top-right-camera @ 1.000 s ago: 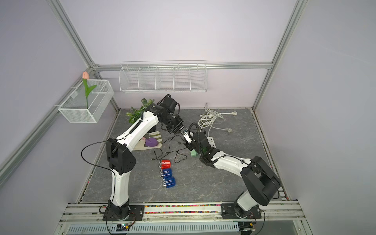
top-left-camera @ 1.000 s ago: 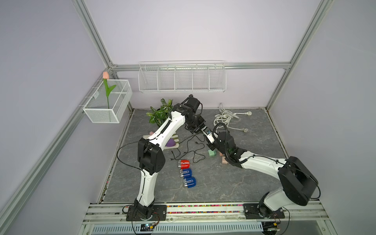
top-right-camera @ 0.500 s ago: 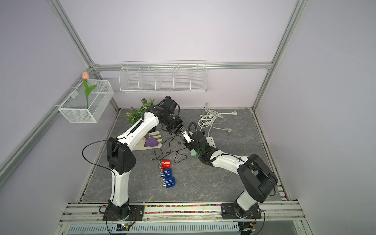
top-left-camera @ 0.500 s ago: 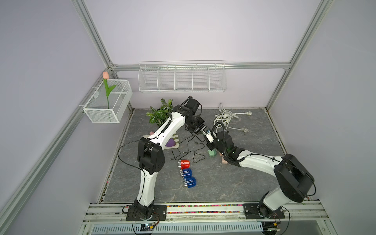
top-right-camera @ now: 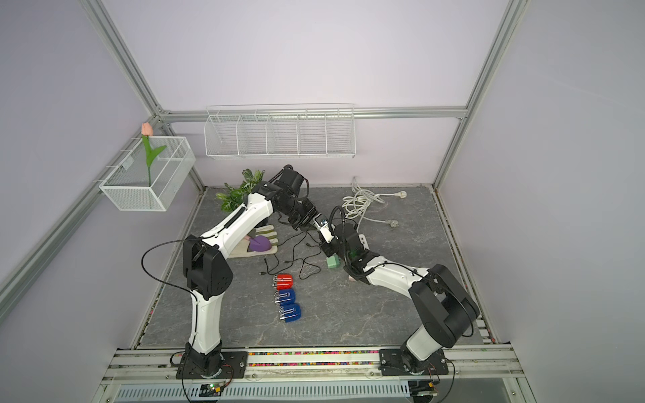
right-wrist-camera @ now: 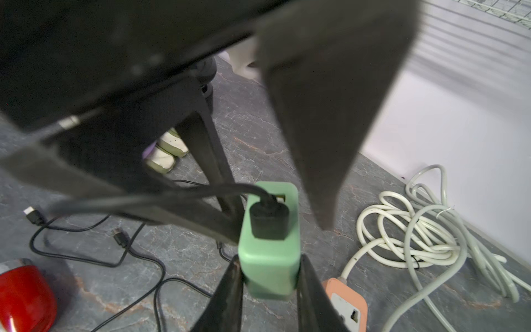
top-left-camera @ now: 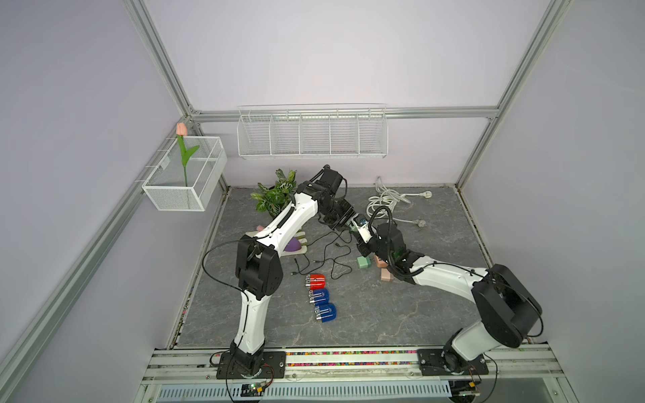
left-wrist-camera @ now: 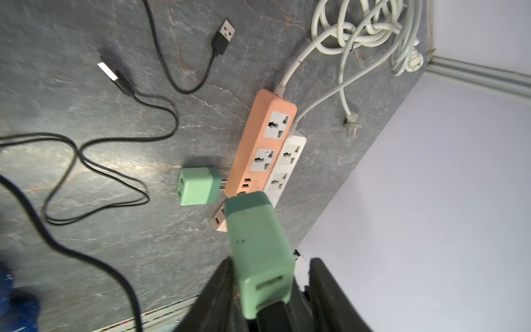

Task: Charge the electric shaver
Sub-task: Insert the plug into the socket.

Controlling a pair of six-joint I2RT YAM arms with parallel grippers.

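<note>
Green plastic fills the right gripper [right-wrist-camera: 269,258]: its two fingers press on opposite sides of a mint charger adapter [left-wrist-camera: 258,235], held clear of the grey stone-patterned table [top-left-camera: 384,314]. A black USB plug [right-wrist-camera: 268,220] sits in one of the adapter's two ports, its black cable [right-wrist-camera: 172,197] trailing off to the side, and the second port shows as an open slot. The left gripper [left-wrist-camera: 271,258] stands spread around that same end of the adapter. We see one of its fingers [right-wrist-camera: 316,115] well off to the side of the plug, gripping nothing (the other finger runs close by the adapter's edge, and we cannot tell whether it touches).

The shavers lie in a short row near the middle front of the table in both top views: a red shaver [top-left-camera: 316,280], then a blue shaver [top-left-camera: 320,296], then a second blue shaver [top-left-camera: 326,311]. Each is just beside the next, metal ends pointing the same way. They are well apart from the held adapter. Loose black cables [left-wrist-camera: 222,40] wander over the table between them and the arms, and we cannot tell whether any of them reaches a shaver.

On the table below the grippers we find a second green adapter [left-wrist-camera: 198,186], its prongs pointing at the end of an orange power strip [left-wrist-camera: 267,143]. A white power strip [left-wrist-camera: 288,161] lies tight against the orange one, and a coil of white cord [left-wrist-camera: 367,31] lies beyond them
</note>
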